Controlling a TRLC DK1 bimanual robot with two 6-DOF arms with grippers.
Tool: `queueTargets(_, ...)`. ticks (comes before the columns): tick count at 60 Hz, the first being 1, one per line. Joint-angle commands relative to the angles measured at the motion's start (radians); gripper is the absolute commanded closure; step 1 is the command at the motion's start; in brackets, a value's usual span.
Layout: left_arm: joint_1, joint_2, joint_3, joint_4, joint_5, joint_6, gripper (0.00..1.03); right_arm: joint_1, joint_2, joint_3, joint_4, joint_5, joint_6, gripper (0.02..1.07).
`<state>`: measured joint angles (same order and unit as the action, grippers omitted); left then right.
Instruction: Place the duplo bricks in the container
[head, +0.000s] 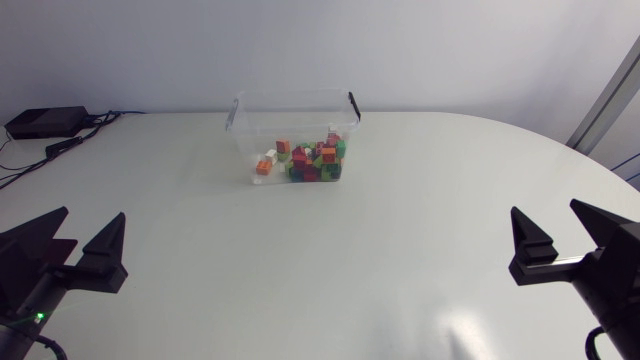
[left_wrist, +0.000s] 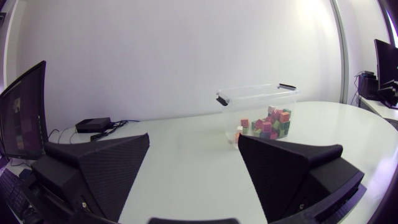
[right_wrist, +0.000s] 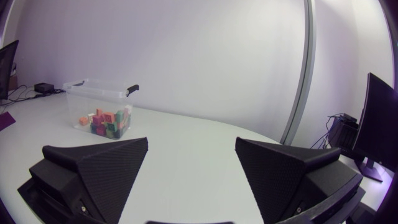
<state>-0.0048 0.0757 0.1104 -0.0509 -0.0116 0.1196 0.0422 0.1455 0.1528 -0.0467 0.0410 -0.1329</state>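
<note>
A clear plastic container (head: 292, 112) with black handle clips stands at the far middle of the white table. Several coloured duplo bricks (head: 310, 160) lie heaped inside it, red, green, orange and white ones among them. The left wrist view shows the container (left_wrist: 258, 99) far ahead of the fingers, and the right wrist view shows the container (right_wrist: 99, 93) far ahead too. My left gripper (head: 85, 240) rests at the near left, open and empty. Open and empty as well, my right gripper (head: 560, 235) sits at the near right. Both are far from the container.
A black box (head: 45, 122) with cables lies at the table's far left corner. The white table (head: 320, 260) stretches bare between the two grippers and the container.
</note>
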Motion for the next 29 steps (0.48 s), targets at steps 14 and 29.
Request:
queueTargets(14,0.005,-0.076,-0.11,0.051,0.012,-0.12,0.04,-0.042,-0.146,-0.153,0.047,-0.041,0.133,0.06)
queueTargets(29,0.005,-0.076,-0.11,0.051,0.012,-0.12,0.04,-0.042,-0.146,-0.153,0.047,-0.041,0.133,0.06)
